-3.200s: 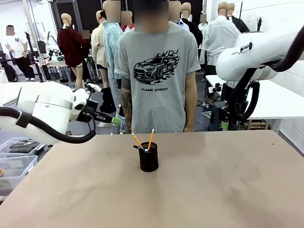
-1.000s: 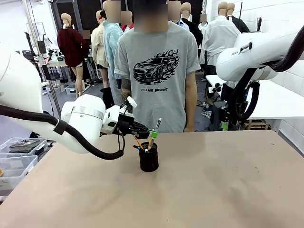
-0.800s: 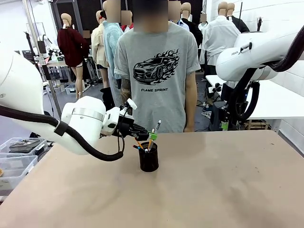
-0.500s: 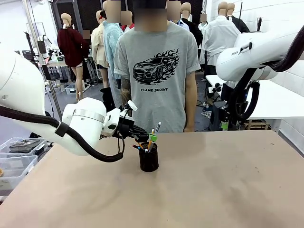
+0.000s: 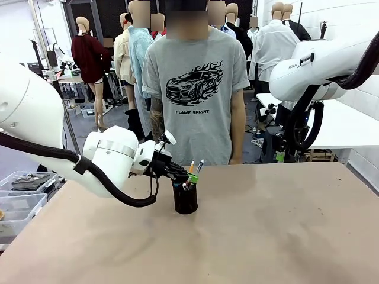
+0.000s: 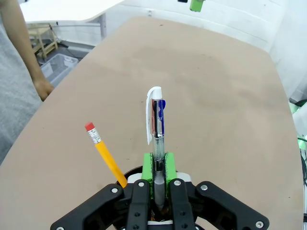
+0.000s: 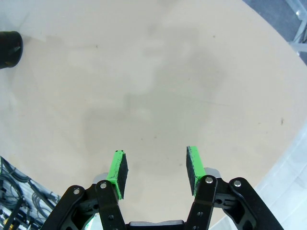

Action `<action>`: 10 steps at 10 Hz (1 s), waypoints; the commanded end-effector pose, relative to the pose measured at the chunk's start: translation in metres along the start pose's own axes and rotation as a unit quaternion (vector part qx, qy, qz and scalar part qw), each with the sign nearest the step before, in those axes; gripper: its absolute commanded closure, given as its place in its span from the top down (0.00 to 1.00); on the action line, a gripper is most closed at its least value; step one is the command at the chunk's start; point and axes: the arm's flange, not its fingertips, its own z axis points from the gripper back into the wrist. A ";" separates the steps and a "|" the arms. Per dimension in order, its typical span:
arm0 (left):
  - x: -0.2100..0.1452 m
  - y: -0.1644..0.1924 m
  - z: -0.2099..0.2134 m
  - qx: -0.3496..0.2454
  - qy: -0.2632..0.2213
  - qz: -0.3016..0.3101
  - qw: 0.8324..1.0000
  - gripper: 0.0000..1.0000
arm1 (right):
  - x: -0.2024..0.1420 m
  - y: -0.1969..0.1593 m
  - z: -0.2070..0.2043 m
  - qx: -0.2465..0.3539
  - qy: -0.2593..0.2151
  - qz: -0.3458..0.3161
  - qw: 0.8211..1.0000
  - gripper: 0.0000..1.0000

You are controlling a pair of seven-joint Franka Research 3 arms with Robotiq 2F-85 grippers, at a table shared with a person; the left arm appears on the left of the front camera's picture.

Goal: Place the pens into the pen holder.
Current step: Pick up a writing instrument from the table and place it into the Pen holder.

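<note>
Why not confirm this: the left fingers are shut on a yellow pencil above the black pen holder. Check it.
Not quite. In the left wrist view the left fingers are shut on a clear pen with a white clip, not the yellow pencil, which stands free beside it. The black pen holder part holds.

Black pen holder (image 5: 186,201), yellow pencil (image 6: 106,156), green-padded tool (image 6: 159,168), tan table (image 5: 266,225)

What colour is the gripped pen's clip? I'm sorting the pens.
White, clearest in the left wrist view: the pen in the left gripper.
</note>
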 end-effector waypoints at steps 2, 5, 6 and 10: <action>0.008 0.006 -0.002 0.007 0.020 0.006 1.000 0.10 | 0.000 -0.002 0.000 0.010 -0.010 0.005 1.000 0.63; 0.010 0.005 0.008 0.018 0.013 0.004 1.000 0.49 | 0.000 -0.002 0.000 0.010 -0.010 0.005 1.000 0.63; 0.011 0.005 0.012 0.022 0.012 0.005 1.000 0.49 | 0.000 -0.002 0.000 0.010 -0.010 0.005 1.000 0.63; 0.028 -0.001 0.045 0.053 -0.002 -0.013 0.999 0.49 | 0.000 -0.002 0.000 0.010 -0.010 0.005 1.000 0.63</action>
